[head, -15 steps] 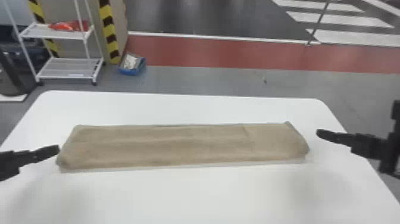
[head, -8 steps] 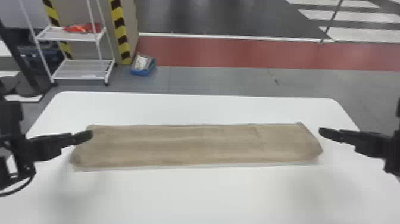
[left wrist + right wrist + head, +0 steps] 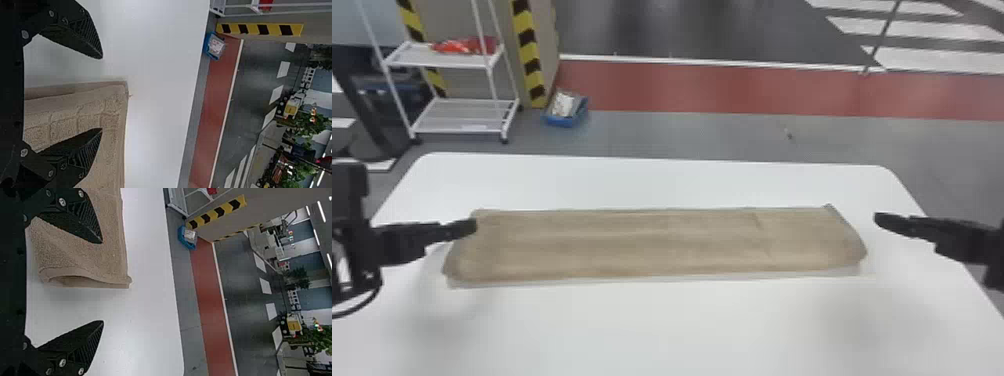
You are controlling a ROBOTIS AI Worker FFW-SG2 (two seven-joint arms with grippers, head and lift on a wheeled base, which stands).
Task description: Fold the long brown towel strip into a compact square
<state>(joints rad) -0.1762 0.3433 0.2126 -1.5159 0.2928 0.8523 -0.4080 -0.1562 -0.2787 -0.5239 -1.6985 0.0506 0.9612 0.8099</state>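
One brown towel strip (image 3: 657,245), one left gripper (image 3: 471,226), one right gripper (image 3: 880,219)

One white surface (image 3: 662,330) carries the towel strip, laid out long from 9 to 3 o'clock in the head view. Taking its middle as the dial's centre, the left gripper is at 9 o'clock, overlapping that end in the head view; the right gripper is at 3 o'clock, just past the other end. Each gripper has two black fingers, spread wide apart. In each wrist view, one finger overlaps the cloth and one lies past its end; whether either left finger touches it, I cannot tell.

Beyond the surface, one white rack (image 3: 464,116) with two shelves stands toward 10 o'clock, one red item (image 3: 464,46) on its upper shelf. One blue tray (image 3: 564,120) sits on the floor toward 11 o'clock.
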